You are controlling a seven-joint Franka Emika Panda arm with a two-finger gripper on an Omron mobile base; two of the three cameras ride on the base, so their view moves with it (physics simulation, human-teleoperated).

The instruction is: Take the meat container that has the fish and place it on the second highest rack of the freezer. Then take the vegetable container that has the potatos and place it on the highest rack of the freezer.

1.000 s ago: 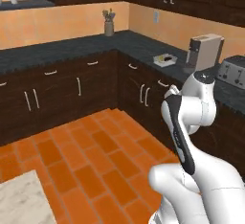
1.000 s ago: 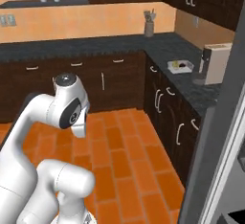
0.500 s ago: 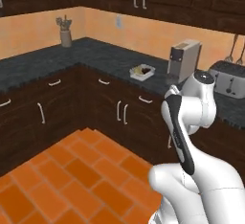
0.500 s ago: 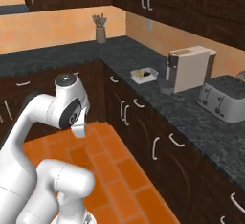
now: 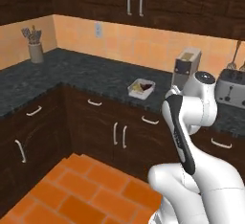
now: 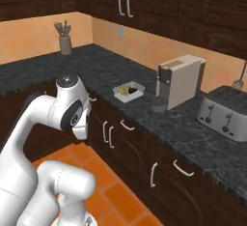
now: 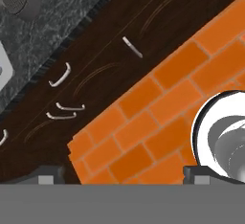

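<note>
While the gripper [image 7: 124, 173] hangs over glossy orange floor tiles [image 7: 158, 103] with its fingers spread wide and empty, a white rectangular container [image 5: 141, 88] (yellowish pieces inside) sits on the speckled dark counter [image 6: 144, 106], left of the boxy beige coffee machine [image 6: 177, 81] and ribbed metal toaster [image 6: 225, 112].

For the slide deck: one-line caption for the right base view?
White arm folded over orange tile floor, facing a dark counter with white tub, coffee machine and toaster.
</note>
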